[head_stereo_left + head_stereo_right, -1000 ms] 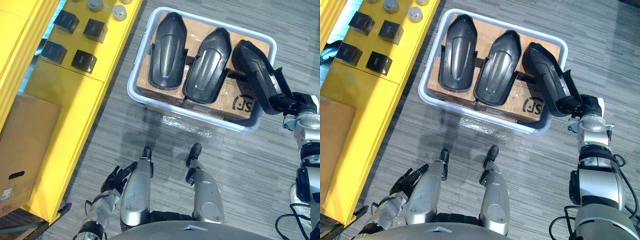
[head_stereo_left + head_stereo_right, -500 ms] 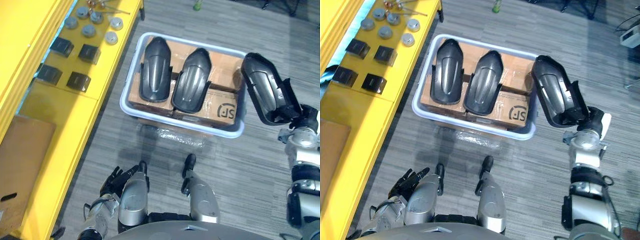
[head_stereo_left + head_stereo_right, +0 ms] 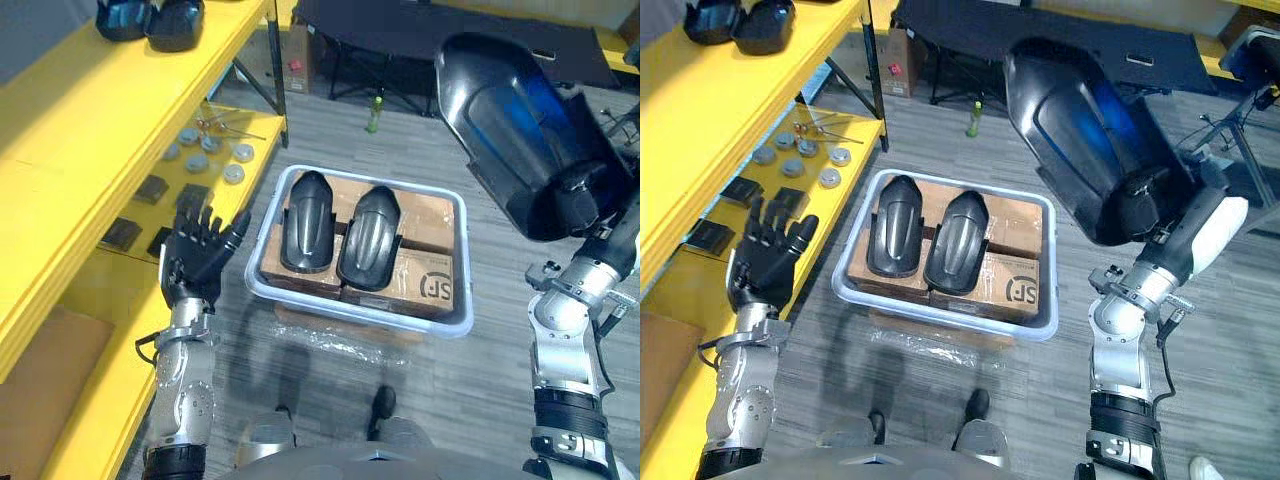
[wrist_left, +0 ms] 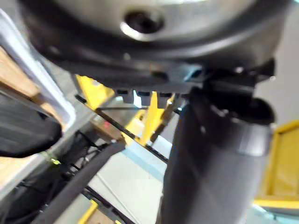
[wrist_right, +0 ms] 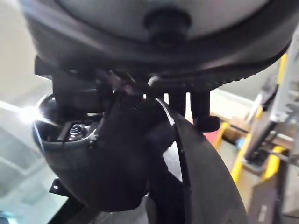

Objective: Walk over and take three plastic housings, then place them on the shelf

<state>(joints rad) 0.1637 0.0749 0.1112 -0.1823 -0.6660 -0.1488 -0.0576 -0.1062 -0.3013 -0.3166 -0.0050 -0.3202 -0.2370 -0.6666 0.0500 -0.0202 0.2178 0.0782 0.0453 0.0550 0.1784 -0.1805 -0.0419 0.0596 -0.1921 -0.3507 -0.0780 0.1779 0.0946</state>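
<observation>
1. Held housing [image 3: 515, 120]: a glossy black, elongated shell with a rounded tip, its hollow face showing, raised high to the right of the tub [image 3: 355, 312].
2. Right hand [image 3: 580, 190]: fingers clamped on the shell's lower end.
3. Left hand [image 3: 197, 255]: fingers spread, empty, beside the yellow shelf [image 3: 90, 120].
4. Two housings [image 3: 305, 220]: side by side, hollow faces up, on cardboard boxes [image 3: 430, 285] in the tub.

One housing [image 3: 520, 120] in the right hand [image 3: 578, 195]; two housings [image 3: 306, 220] in one bin [image 3: 360, 310] to that hand's left. Six grey discs [image 3: 233, 173] past the left hand [image 3: 195, 255]. One green bottle [image 3: 375, 113].
</observation>
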